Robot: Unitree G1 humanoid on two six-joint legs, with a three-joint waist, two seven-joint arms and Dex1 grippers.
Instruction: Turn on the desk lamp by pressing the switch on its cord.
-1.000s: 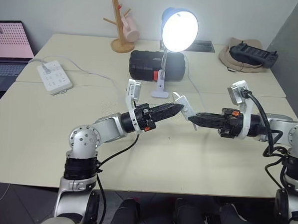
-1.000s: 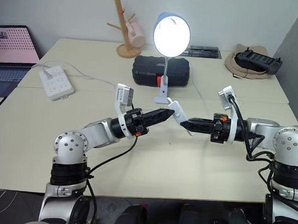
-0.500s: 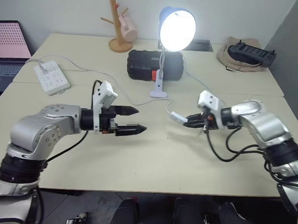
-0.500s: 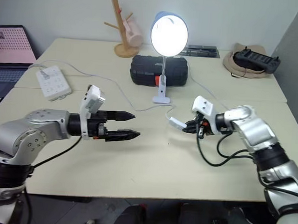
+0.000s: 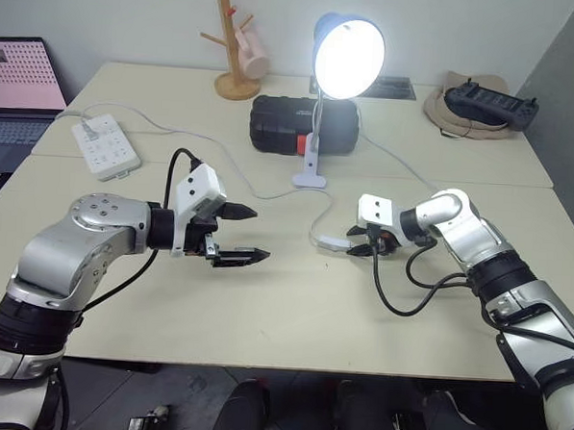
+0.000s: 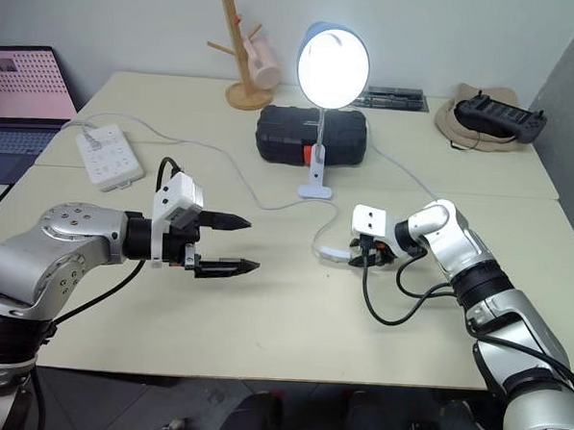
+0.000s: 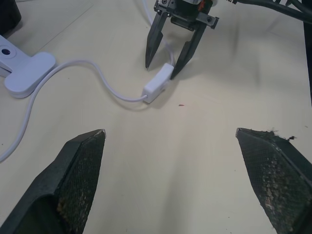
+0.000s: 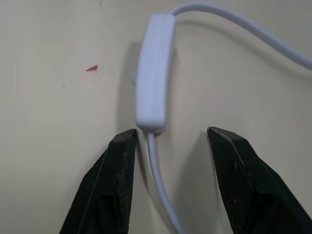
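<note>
1. 1 step appears done: the desk lamp is lit.
2. The switch lies released on the table, just beyond the right gripper's parted fingers.
3. The left gripper is held wide open, empty.

Bare cream tabletop lies open between the wide-spread left gripper and the small white oblong switch, with nothing standing between them. The right gripper sits low over the thin white cord, its parted fingers straddling it at the switch's end. Behind, the lit blue-shaded desk lamp, black case and white power strip crowd the table's back half.
</note>
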